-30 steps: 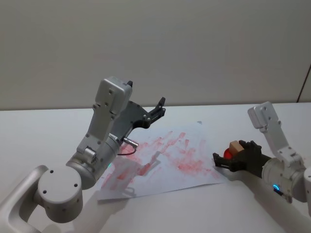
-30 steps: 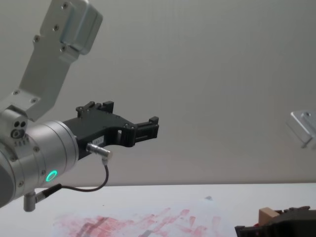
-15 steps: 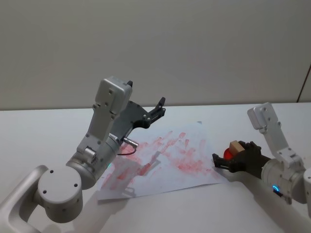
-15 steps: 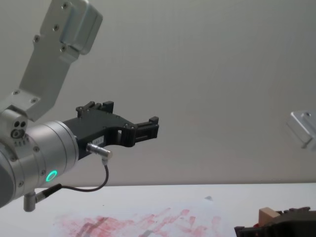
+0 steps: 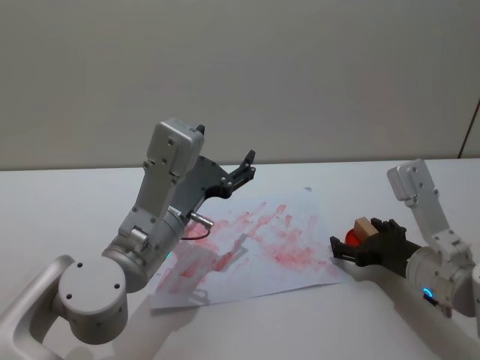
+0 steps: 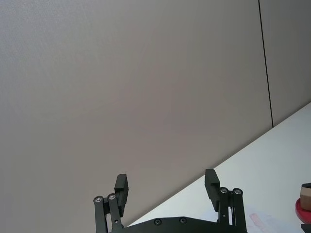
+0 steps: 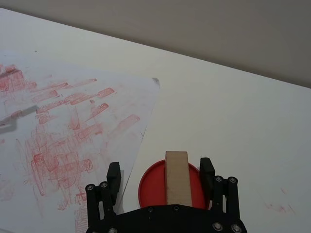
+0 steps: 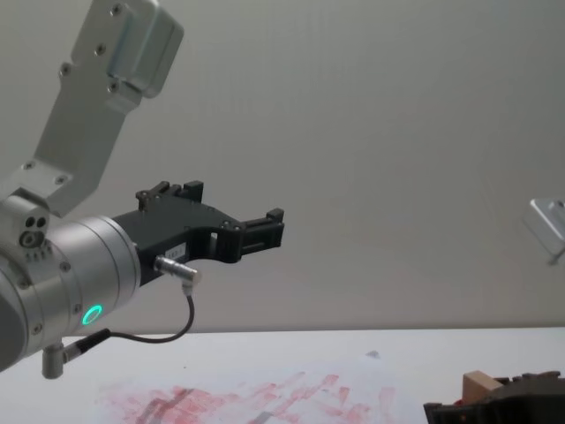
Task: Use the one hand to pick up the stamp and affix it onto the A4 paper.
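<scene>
The stamp (image 7: 176,177) stands on the red pad (image 7: 149,183), just off the edge of the paper (image 7: 73,121). My right gripper (image 7: 160,168) straddles it with fingers wide, neither touching, and the block sits nearer one finger. I'd centre first, close squarely on its long sides so it can't twist, then lift straight up. The left gripper (image 6: 165,178) is parked high above the paper, fingers spread.

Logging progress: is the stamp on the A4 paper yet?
No, the stamp stands on the red ink pad beside the A4 paper.
</scene>
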